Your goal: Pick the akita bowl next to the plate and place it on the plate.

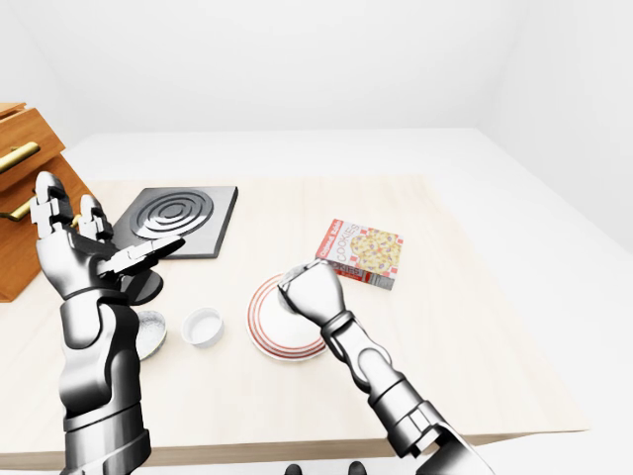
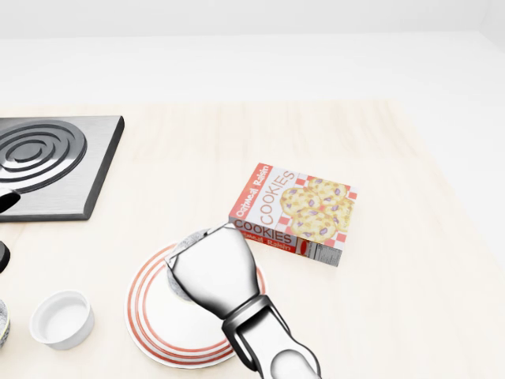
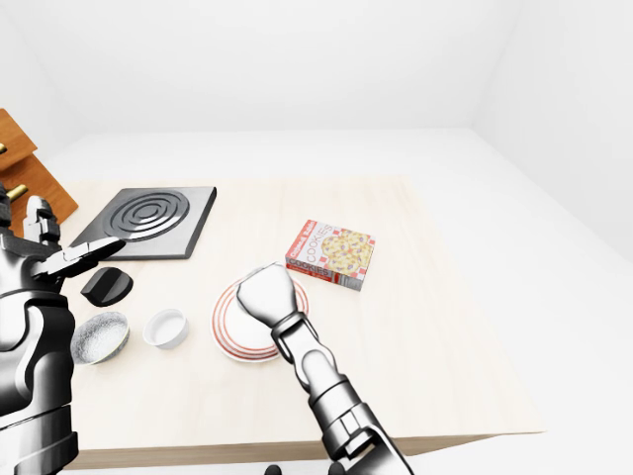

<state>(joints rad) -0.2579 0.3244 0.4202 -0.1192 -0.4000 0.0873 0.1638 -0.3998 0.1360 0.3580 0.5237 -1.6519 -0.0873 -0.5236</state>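
Over the striped plate [image 2: 147,320]: right hand [image 2: 213,268] clenched on the gray bowl [image 2: 189,238], rim showing at the hand's upper left; bowl-to-plate contact not discernible. At the left-eye view's left, left hand [image 1: 84,252] raised, fingers spread, empty. Cookie box [image 2: 304,209] just right of plate.

head view: cookie box [image 2: 304,209] just up-right of the plate [image 2: 158,332], white cup [image 2: 61,318] near its left, burner [image 2: 47,162] well up-left. the right hand [image 2: 213,272], closed on the akita bowl [image 2: 188,242], covers the plate's upper right. right of the plate the table [image 2: 410,308] lies bare.
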